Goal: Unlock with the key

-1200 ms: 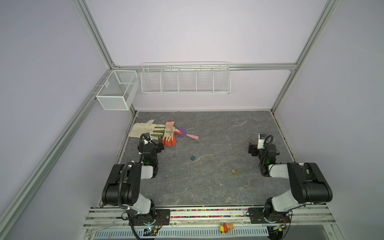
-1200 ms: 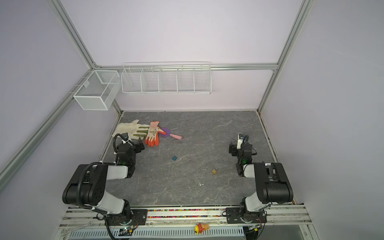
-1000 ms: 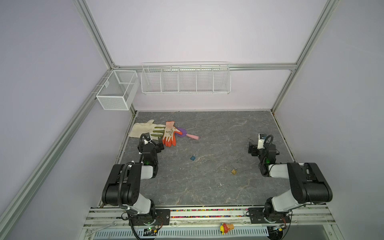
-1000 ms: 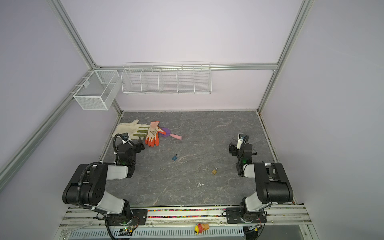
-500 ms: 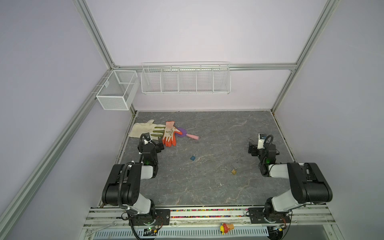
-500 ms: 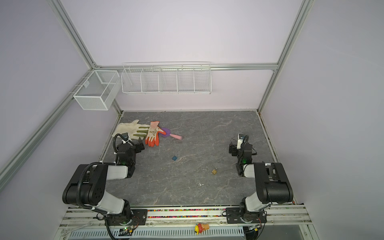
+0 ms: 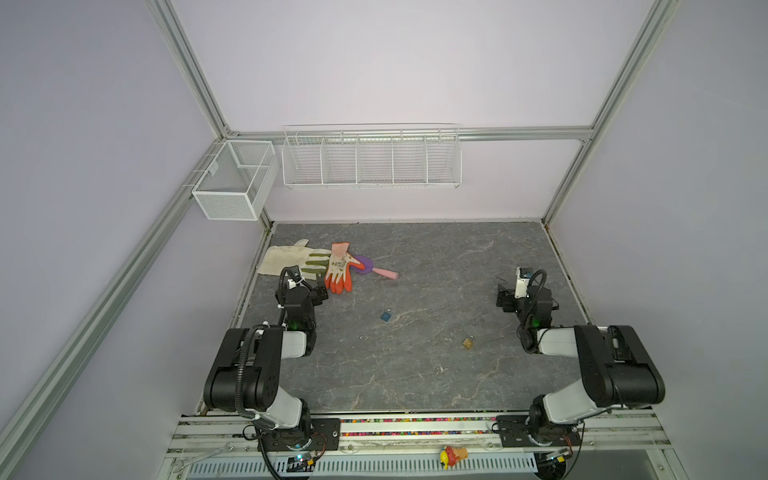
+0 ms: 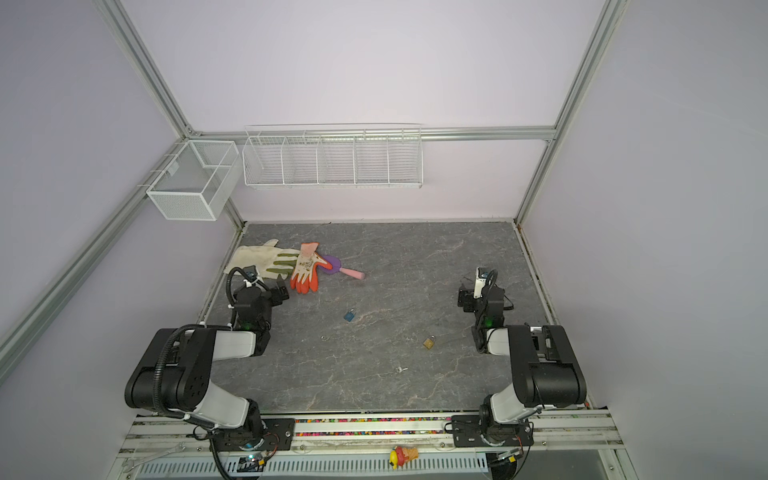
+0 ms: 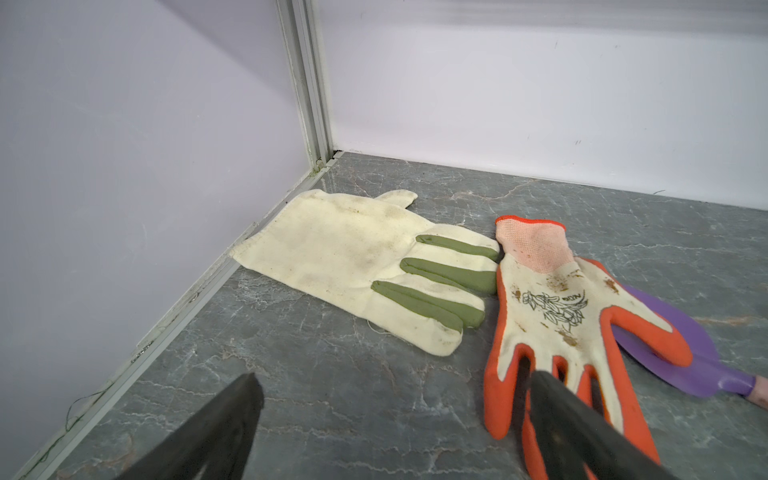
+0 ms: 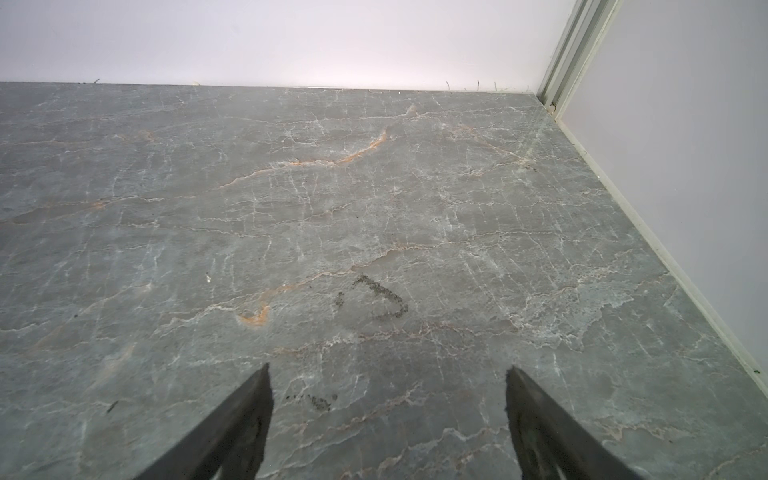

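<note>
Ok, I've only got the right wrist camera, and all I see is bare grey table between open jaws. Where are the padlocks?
Observer: Two lie mid-table in both top views: a blue padlock and a brass padlock. The brass one is closer to your right gripper.
Operator: Any key out there?
Observer: A small metal ring lies near the blue padlock. It may be a key ring, but it's too small to be sure.
Operator: Is the left arm holding anything?
Observer: No. The left gripper is open and empty, facing an orange glove and a cream glove.
</note>
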